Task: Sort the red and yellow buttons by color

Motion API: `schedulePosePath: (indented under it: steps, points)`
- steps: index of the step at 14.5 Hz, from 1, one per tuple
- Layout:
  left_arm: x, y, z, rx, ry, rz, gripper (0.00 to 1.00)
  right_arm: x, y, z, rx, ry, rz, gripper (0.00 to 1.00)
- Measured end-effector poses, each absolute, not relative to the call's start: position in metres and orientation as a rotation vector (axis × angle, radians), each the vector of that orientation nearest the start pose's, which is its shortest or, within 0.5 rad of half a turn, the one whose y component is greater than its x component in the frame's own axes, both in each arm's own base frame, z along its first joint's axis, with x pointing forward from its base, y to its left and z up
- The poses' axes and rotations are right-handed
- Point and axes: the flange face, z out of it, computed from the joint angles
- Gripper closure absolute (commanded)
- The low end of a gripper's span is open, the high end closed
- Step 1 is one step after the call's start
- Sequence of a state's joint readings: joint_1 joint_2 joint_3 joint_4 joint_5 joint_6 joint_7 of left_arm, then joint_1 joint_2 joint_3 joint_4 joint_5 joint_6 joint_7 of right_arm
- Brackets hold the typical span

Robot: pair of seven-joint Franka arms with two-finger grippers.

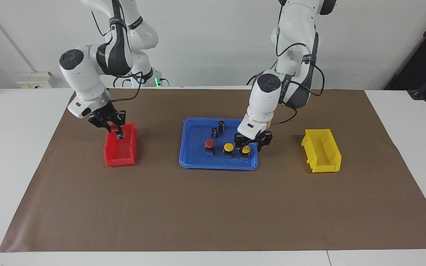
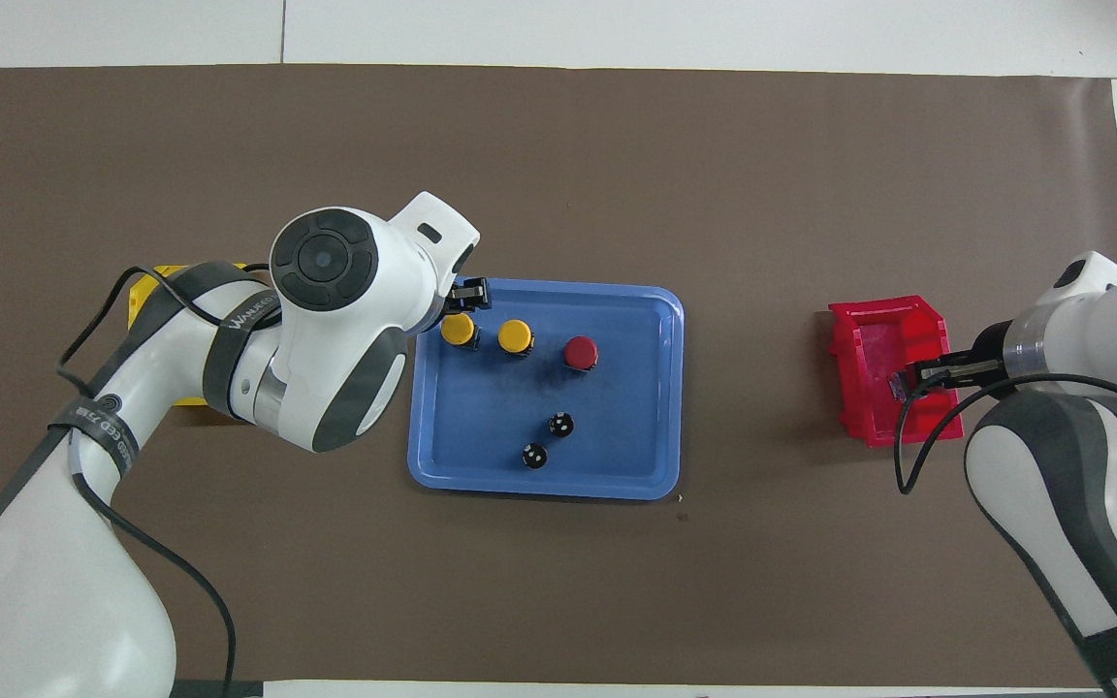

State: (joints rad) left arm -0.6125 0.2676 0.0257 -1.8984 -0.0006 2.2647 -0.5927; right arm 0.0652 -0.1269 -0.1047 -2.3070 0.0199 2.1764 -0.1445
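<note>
White table carries brown mat, bearing tray and bins.
</note>
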Motion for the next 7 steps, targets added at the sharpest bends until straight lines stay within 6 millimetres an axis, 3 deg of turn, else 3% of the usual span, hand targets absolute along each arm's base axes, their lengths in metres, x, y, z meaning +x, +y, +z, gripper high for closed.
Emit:
schedulePosePath:
  steps: [2, 3, 5, 6, 7]
  points:
    - [0.518, -0.346, 0.367, -3.184, -0.008, -0.125, 0.25, 0.49, -0.02, 0.382, -3.111, -0.141, -0.003, 0.81]
    - [0.518, -0.345, 0.365, -3.181, -0.01, -0.119, 0.35, 0.489, -0.02, 0.375, -3.112, -0.142, 0.0, 0.81]
    - [0.517, -0.343, 0.362, -3.177, -0.012, -0.11, 0.84, 0.483, -0.02, 0.362, -3.112, -0.141, 0.016, 0.81]
    - [0.517, -0.343, 0.362, -3.177, -0.016, -0.11, 0.94, 0.481, -0.019, 0.357, -3.112, -0.141, 0.018, 0.81]
    - [0.517, -0.343, 0.362, -3.178, -0.029, -0.109, 0.98, 0.48, -0.019, 0.354, -3.113, -0.141, 0.013, 0.81]
